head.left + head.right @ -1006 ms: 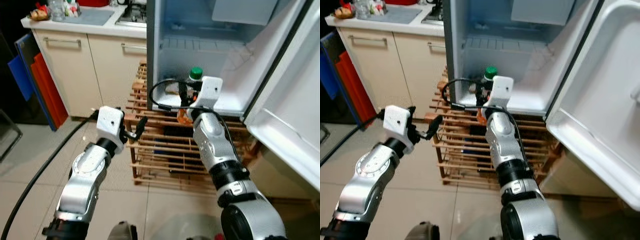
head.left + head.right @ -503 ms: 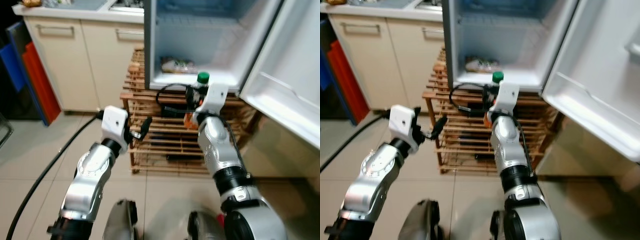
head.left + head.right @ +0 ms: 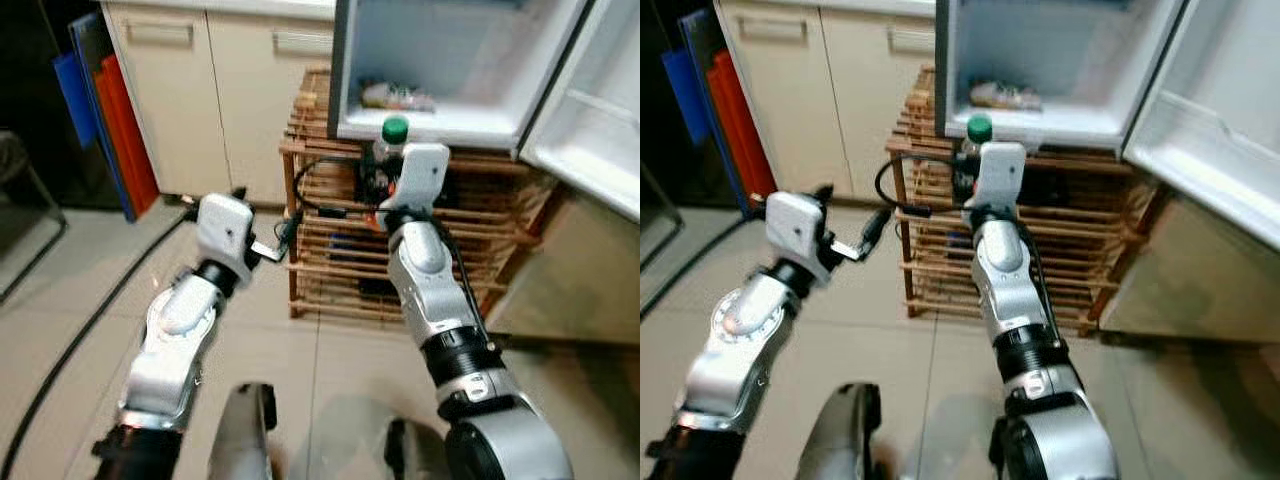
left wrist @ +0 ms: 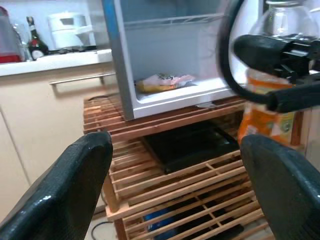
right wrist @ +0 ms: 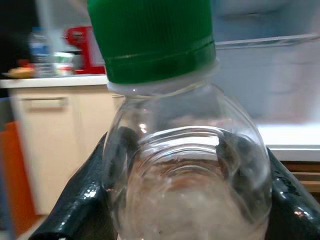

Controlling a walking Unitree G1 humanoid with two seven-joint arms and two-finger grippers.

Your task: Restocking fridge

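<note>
Pale tiled floor (image 3: pixel 60 300), cream cabinets (image 3: pixel 230 90) — a slatted wooden rack (image 3: pixel 330 270), perhaps shelving.

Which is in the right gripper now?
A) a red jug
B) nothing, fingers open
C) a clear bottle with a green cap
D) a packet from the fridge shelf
C: the right gripper is shut on the clear bottle, its black fingers pressed on both sides below the green cap; the left wrist view shows the same bottle's orange label in front of the open fridge.
</note>
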